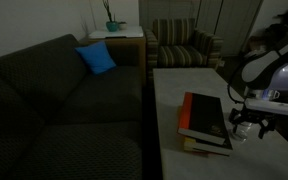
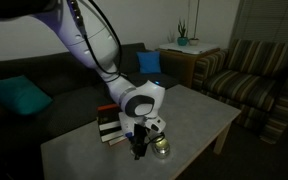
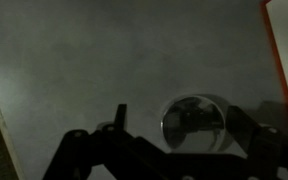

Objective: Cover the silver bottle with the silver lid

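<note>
The silver bottle (image 2: 162, 148), small and shiny, stands on the pale tabletop (image 2: 199, 110), just beside a stack of books (image 2: 109, 127). In the wrist view it shows from above as a round, glinting disc. It sits between the dark fingers (image 3: 119, 122) of my claw (image 3: 179, 135), which are spread wide and grasp nothing that I can see. I cannot pick out a separate silver lid in any view, as the light is dim. In my judgement, doing this step well means centring the claw over the round rim, keeping it upright, lowering slowly, and staying clear of the red book edge (image 3: 284, 50) alongside.
</note>
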Action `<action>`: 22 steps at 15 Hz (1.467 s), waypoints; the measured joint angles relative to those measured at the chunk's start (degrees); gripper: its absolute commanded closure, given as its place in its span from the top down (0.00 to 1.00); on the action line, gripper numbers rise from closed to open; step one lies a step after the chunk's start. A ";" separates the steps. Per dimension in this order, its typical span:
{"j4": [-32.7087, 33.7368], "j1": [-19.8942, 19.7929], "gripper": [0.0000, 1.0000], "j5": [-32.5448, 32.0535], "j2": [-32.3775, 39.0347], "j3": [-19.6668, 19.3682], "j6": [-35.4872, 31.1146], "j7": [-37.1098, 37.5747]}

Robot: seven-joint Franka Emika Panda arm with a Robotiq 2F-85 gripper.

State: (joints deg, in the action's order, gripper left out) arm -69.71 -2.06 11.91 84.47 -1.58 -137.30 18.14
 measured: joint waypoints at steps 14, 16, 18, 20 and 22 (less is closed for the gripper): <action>-1.06 -1.14 1.00 -1.02 0.04 0.03 -7.21 -10.64; -1.11 -1.48 1.00 -1.68 0.05 0.20 -6.25 -12.54; -1.15 -1.61 1.00 -3.31 0.05 0.22 -5.21 -14.92; -1.08 -1.57 1.00 -3.47 0.04 0.22 -5.16 -14.78; -1.03 -1.52 1.00 -3.47 0.04 0.22 -5.16 -14.73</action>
State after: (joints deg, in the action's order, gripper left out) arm -70.74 -3.58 8.44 84.51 -1.36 -142.46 3.42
